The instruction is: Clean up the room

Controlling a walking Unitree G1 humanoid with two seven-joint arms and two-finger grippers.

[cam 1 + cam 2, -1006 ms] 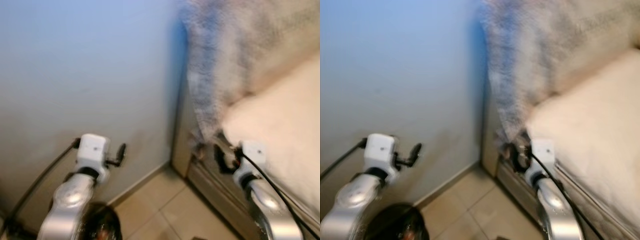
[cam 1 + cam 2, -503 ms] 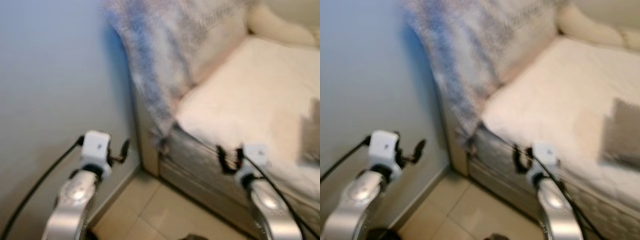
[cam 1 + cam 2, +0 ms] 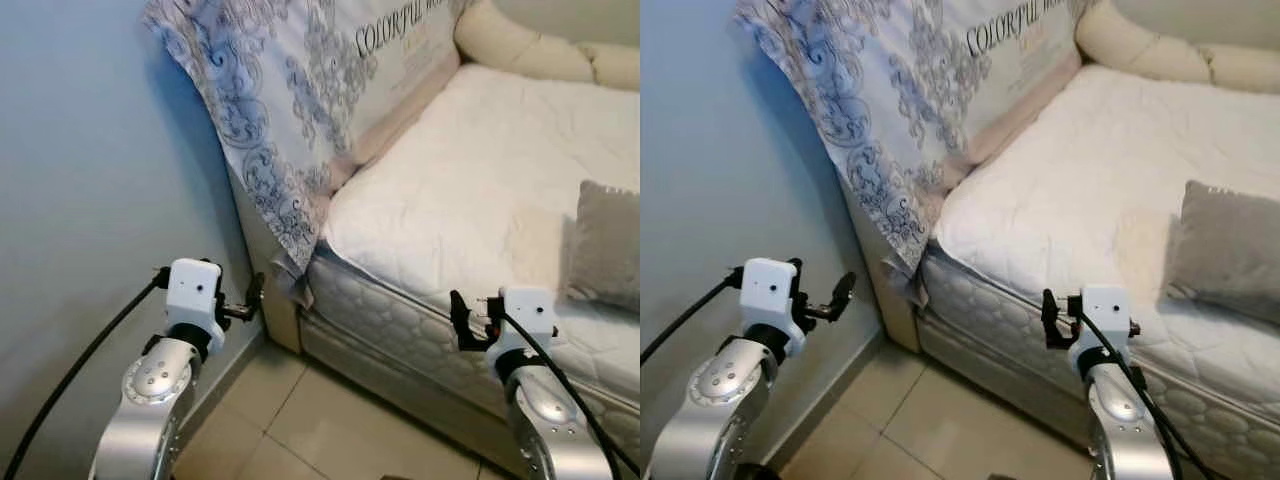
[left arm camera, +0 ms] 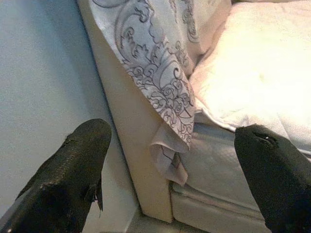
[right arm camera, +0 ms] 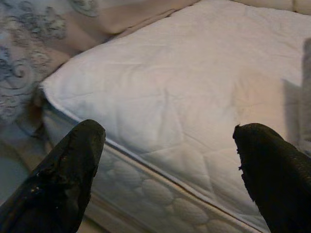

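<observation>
place: home bedroom | bed: bare white quilted mattress (image 3: 480, 190) on a cream frame, set in a corner against a pale blue wall (image 3: 90, 180) | bedding: paisley-printed sheet (image 3: 290, 110) draped over the bed end, grey cushion (image 3: 1230, 250) on the mattress, cream padded headboard (image 3: 520, 45) | floor: beige tiles (image 3: 320, 430)

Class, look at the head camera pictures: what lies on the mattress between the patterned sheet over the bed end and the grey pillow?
Bare quilted mattress: in the right eye view nothing lies between the patterned sheet and the grey pillow.
</observation>
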